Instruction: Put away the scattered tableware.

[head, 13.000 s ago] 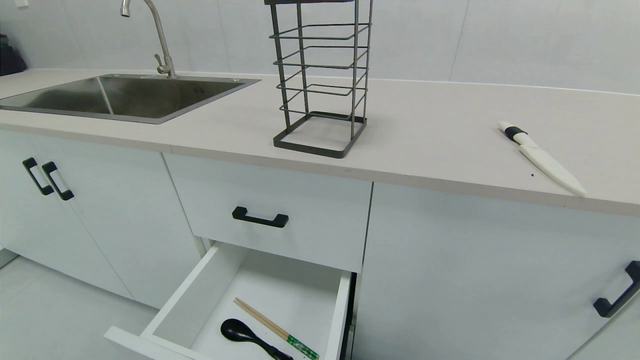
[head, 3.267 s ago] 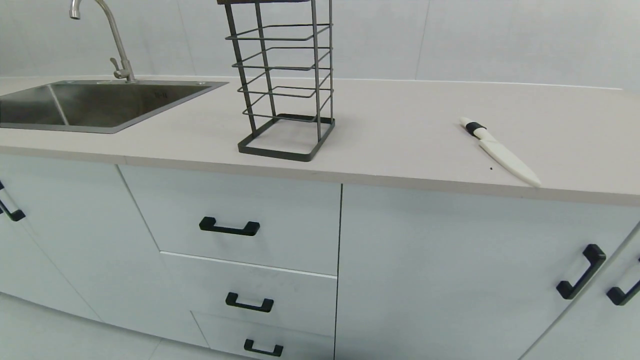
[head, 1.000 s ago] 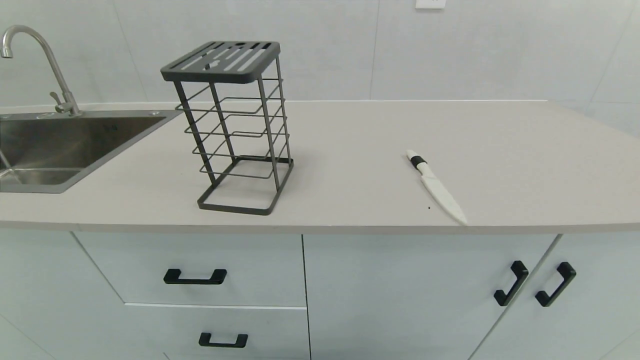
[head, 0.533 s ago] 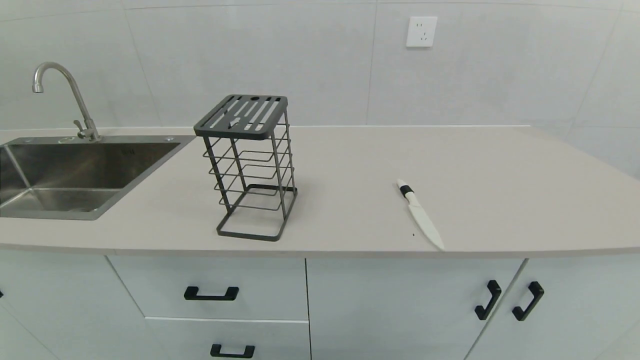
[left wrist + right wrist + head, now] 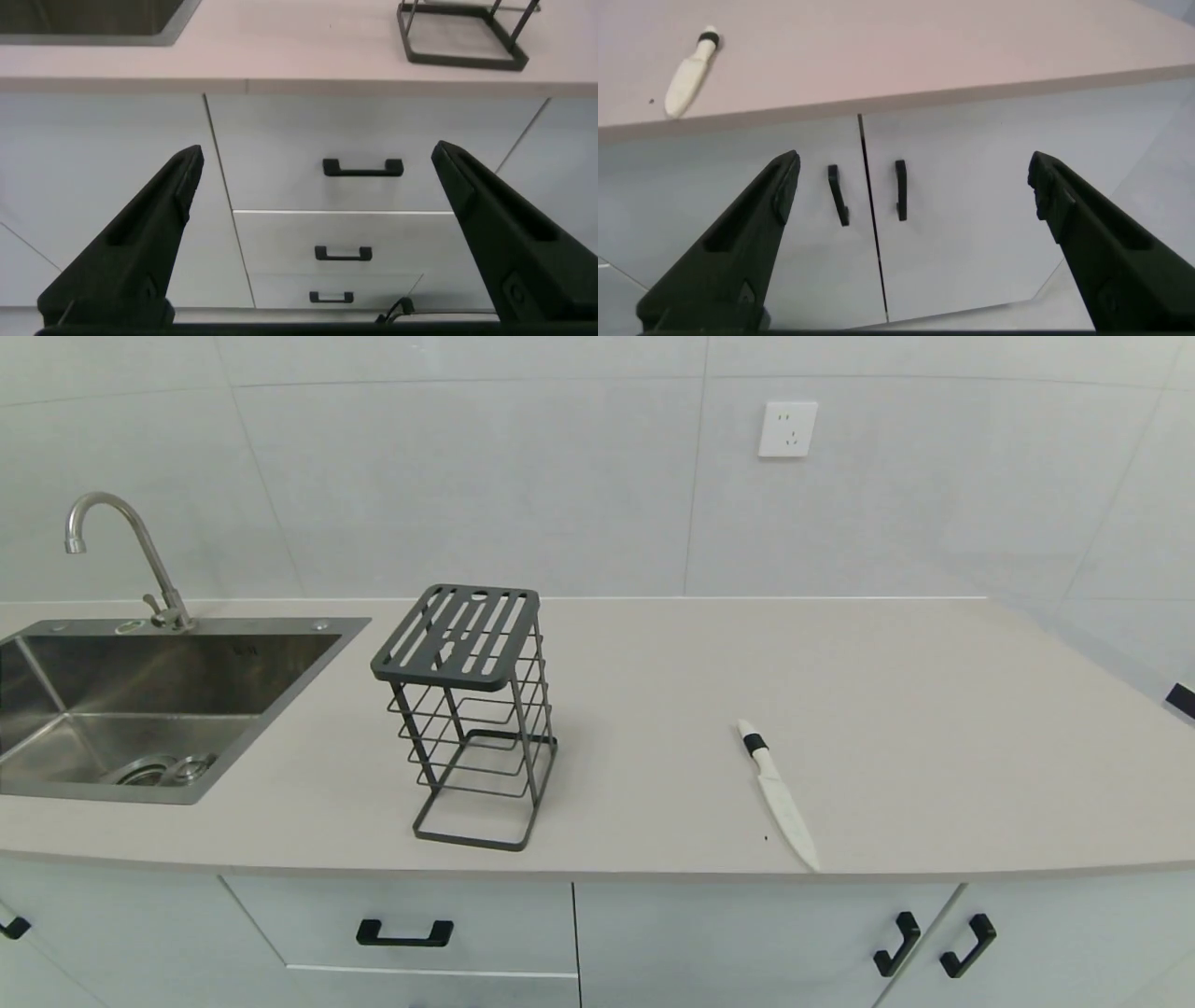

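Observation:
A white knife with a black band on its handle lies on the pale countertop, right of centre, its blade tip near the front edge. It also appears in the right wrist view as the knife. A dark wire knife rack with a slotted top stands left of it, empty. My left gripper is open in front of the shut drawers, holding nothing. My right gripper is open in front of the cabinet doors, below and right of the knife, also holding nothing.
A steel sink with a faucet takes up the counter's left end. A wall outlet sits on the tiled wall behind. Black handles mark the drawers and the doors under the counter.
The head view has risen and shifted, now looking down on the counter. The lower drawer, open 13 s ago with chopsticks and a spoon inside, is shut. Knife and rack stay put.

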Robot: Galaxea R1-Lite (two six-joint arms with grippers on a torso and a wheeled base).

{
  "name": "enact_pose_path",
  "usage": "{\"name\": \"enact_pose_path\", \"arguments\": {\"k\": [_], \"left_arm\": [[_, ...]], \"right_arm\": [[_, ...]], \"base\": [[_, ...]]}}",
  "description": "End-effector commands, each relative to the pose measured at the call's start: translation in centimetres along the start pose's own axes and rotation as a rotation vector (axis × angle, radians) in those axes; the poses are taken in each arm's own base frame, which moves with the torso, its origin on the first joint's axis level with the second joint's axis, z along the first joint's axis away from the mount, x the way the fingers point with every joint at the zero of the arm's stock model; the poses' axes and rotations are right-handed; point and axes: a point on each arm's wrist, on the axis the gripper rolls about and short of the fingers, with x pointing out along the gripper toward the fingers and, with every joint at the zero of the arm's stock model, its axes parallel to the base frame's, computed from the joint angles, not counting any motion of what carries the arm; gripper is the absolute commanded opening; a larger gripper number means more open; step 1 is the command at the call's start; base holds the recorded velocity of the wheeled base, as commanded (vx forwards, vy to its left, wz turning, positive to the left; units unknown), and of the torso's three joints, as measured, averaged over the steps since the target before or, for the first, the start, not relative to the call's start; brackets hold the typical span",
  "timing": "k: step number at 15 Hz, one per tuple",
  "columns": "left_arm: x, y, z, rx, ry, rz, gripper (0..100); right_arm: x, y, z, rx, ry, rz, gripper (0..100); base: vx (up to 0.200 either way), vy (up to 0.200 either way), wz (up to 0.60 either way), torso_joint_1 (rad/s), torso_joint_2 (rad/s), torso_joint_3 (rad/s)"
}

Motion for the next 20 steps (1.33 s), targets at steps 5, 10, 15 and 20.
{"name": "enact_pose_path", "arguments": {"k": [5,10,15,20], "left_arm": [[0.02,0.00,0.01,-0.001,0.003,0.001,100],[0.01,0.00,0.01,0.001,0.001,0.001,100],[0.01,0.00,0.01,0.004,0.001,0.001,100],[0.01,-0.01,0.01,0.010,0.001,-0.002,100]], "right_arm": [[0.02,0.00,-0.02,-0.001,0.002,0.000,100],[0.00,0.00,0.02,-0.001,0.000,0.000,100],[0.02,0.00,-0.02,-0.002,0.002,0.000,100],[0.00,0.00,0.02,-0.002,0.000,0.000,100]], "base": [[0.000,0.000,0.00,0.286,-0.55,-0.265],[0.000,0.000,0.00,0.301,-0.58,-0.285],[0.000,0.000,0.00,0.058,-0.10,-0.048],[0.000,0.000,0.00,0.000,0.00,0.000]]}}
